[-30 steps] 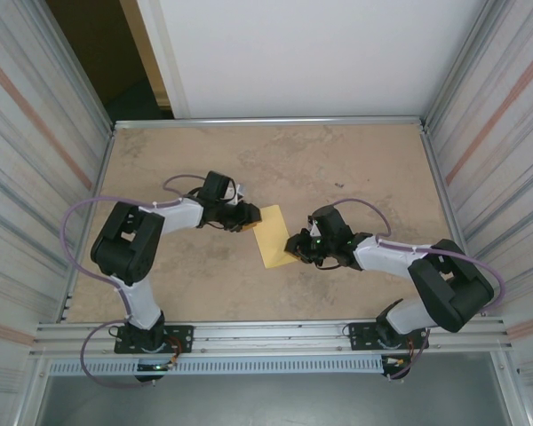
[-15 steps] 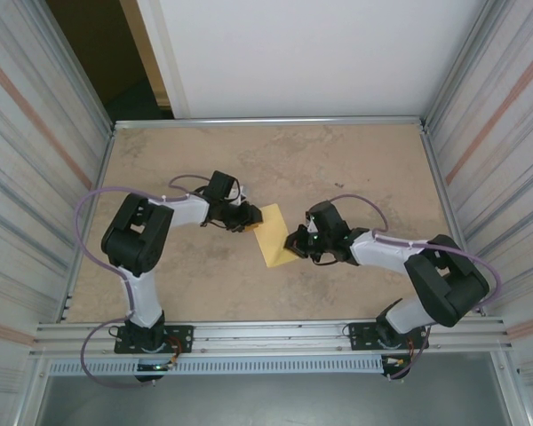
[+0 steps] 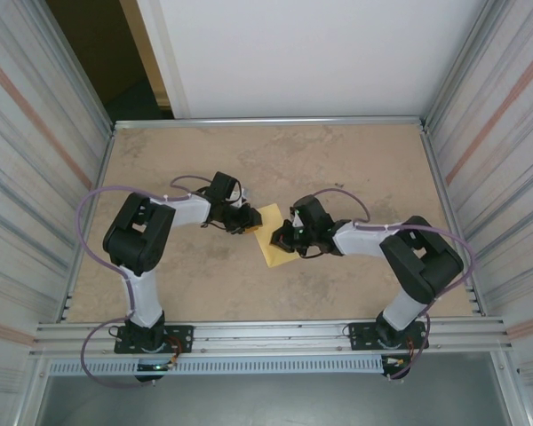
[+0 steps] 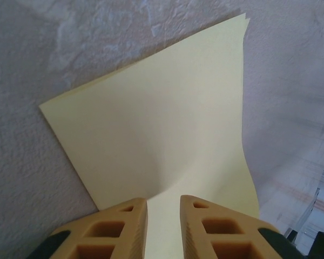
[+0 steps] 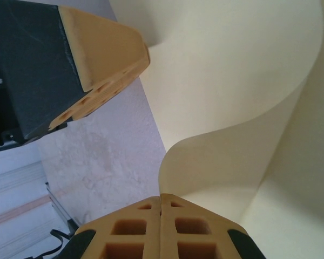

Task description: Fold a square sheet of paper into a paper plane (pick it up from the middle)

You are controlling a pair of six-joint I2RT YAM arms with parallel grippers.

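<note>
The square sheet of paper (image 3: 268,250), already folded double, is found at the middle of the table (image 3: 355,160), directly between both claws, with its long axis running away from the bases. The right claw (image 5: 161,197) is pressed together on a lifted edge, which is bowed upward. The left claw (image 4: 163,204) is slightly spread, and the opposite edge lies between its jaws. Each claw is close in the other's path.

No legible text, label, brand, number or sign appears; the square sheet of paper (image 4: 167,124) is plain and unmarked, and the table (image 3: 355,169) bears only mottled stains, no characters
</note>
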